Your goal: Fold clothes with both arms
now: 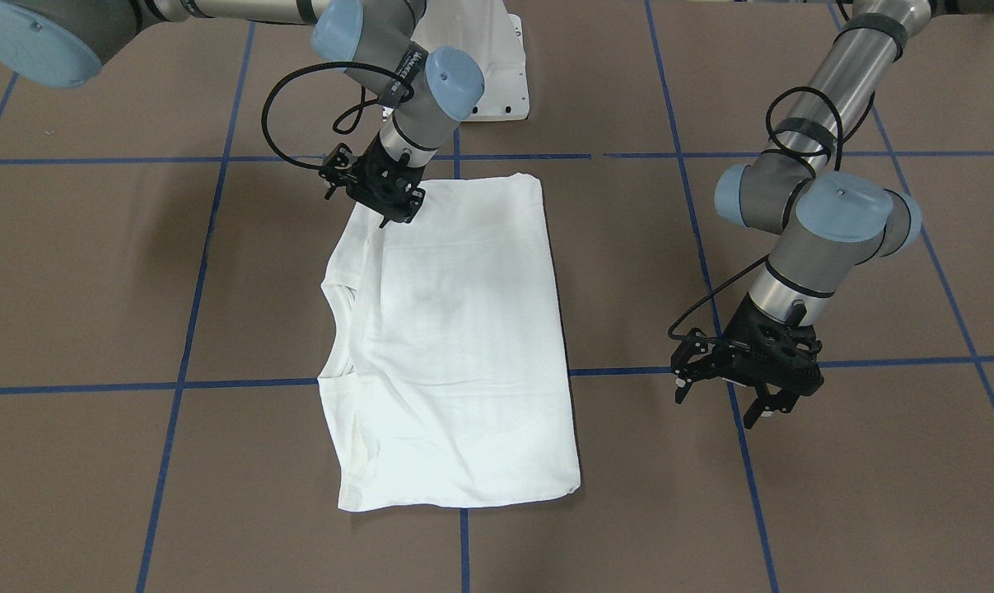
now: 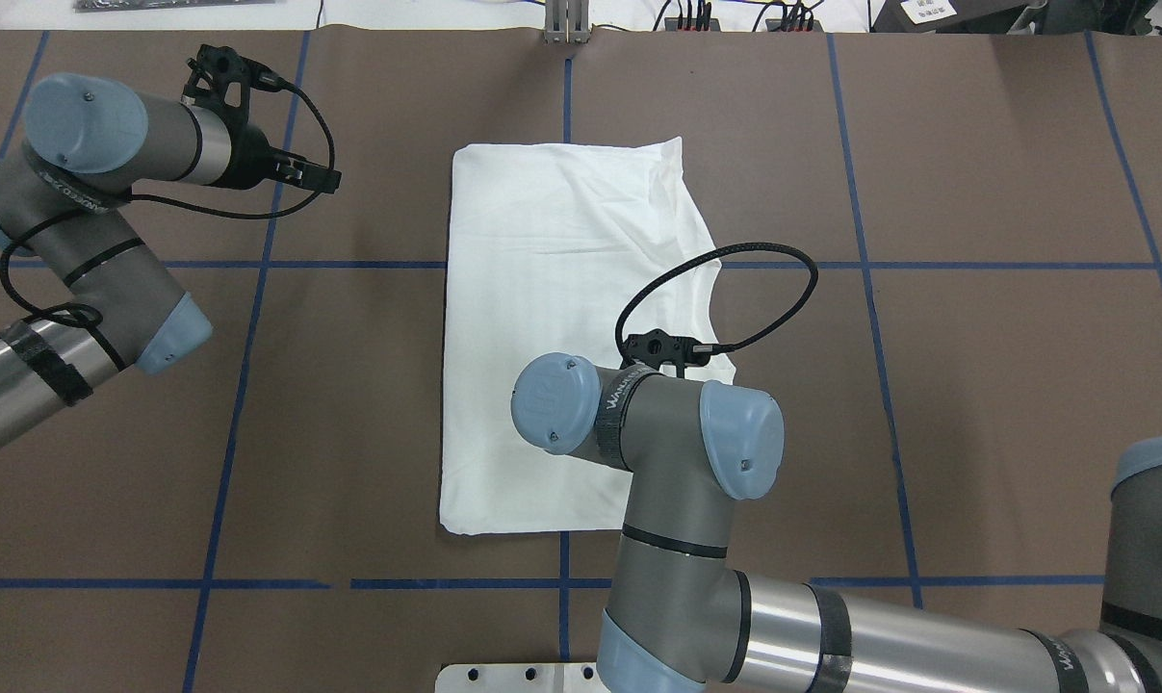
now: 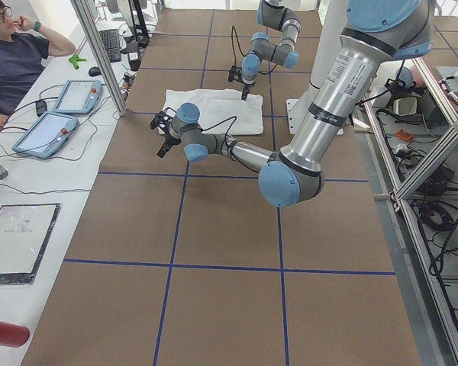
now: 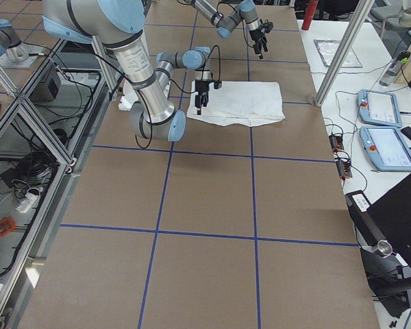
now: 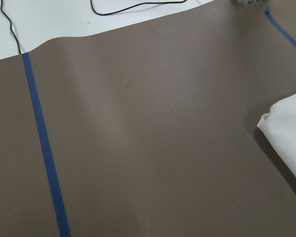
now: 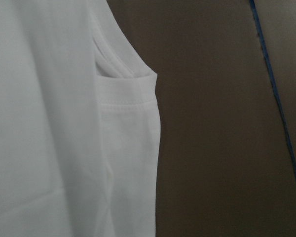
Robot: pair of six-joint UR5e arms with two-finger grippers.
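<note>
The white T-shirt (image 1: 455,346) lies flat on the brown table, folded into a long rectangle. Its round collar (image 1: 336,288) is at one long edge. It also shows in the overhead view (image 2: 552,289). My right gripper (image 1: 394,216) hangs over the shirt corner nearest the robot base, and its fingers look parted. In the overhead view my right arm hides it. The right wrist view shows the shirt's edge and hem (image 6: 123,98) beside bare table. My left gripper (image 1: 721,403) is open and empty above bare table, well off the shirt. The left wrist view catches one shirt corner (image 5: 286,133).
Blue tape lines (image 1: 464,156) grid the brown table. The white pedestal base (image 1: 501,74) stands behind the shirt. An operator (image 3: 15,61) sits at a side desk with two tablets (image 3: 61,114). Metal frame posts (image 4: 342,48) stand at the table's edges.
</note>
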